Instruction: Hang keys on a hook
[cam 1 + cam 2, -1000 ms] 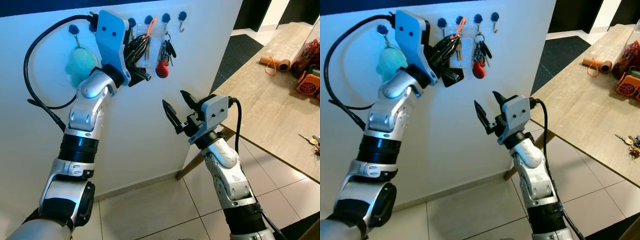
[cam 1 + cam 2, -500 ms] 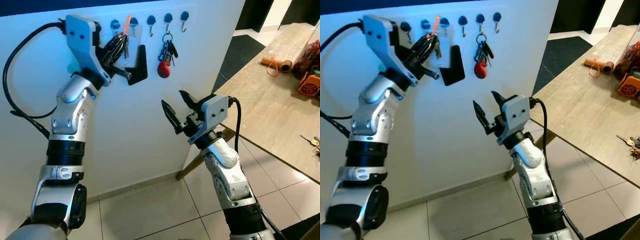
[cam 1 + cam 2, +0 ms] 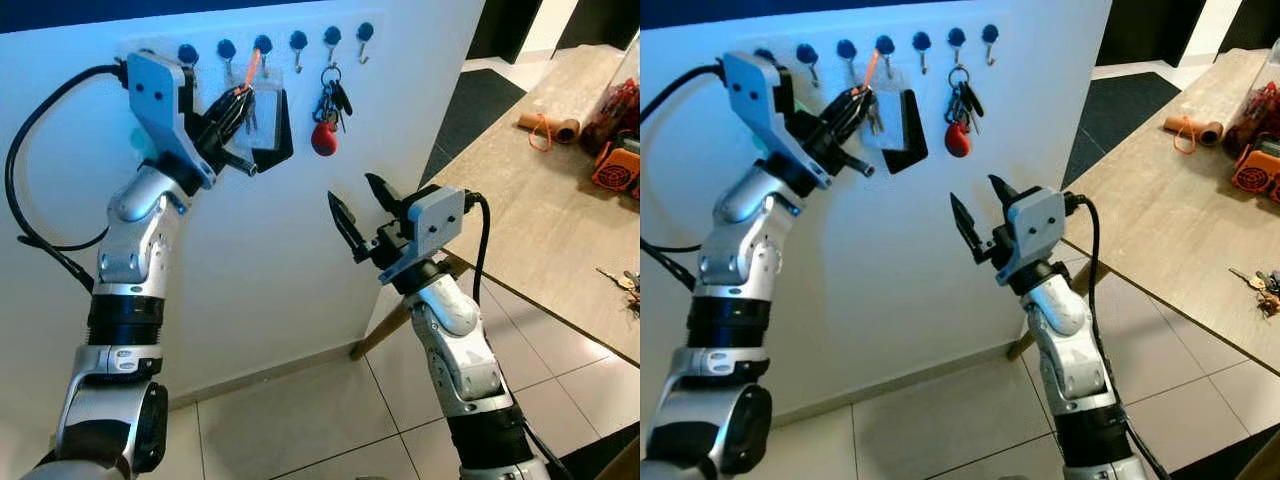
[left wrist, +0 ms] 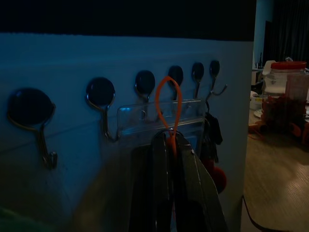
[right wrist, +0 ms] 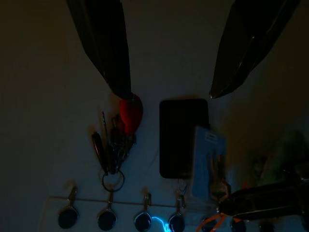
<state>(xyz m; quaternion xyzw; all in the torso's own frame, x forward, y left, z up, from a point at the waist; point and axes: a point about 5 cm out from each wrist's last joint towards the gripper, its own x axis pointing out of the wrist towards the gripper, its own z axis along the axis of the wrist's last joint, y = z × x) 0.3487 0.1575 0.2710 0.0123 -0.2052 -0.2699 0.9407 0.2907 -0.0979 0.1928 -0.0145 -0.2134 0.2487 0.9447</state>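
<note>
The left gripper [image 3: 232, 108] was clamped on the keys [image 3: 247, 112] with an orange loop [image 3: 251, 68], held up against the row of hooks [image 3: 263, 46] on the white wall [image 3: 280, 250]. A clear pouch [image 3: 264, 118] and black fob [image 3: 281, 128] hung beside it; at 3 o'clock dangled a bunch with a red tag [image 3: 323, 139]. The right gripper [image 3: 361, 212] hovered lower, at 5 o'clock, fingers spread apart.

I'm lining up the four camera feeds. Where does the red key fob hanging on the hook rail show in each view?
Left eye view: red key fob at upper centre, below the hook rail.
Right eye view: upper centre, right of the black card.
Left wrist view: dim, low at right, beside the left gripper.
Right wrist view: centre-left, beside the black card.
Shared landmark: the black card.
</note>
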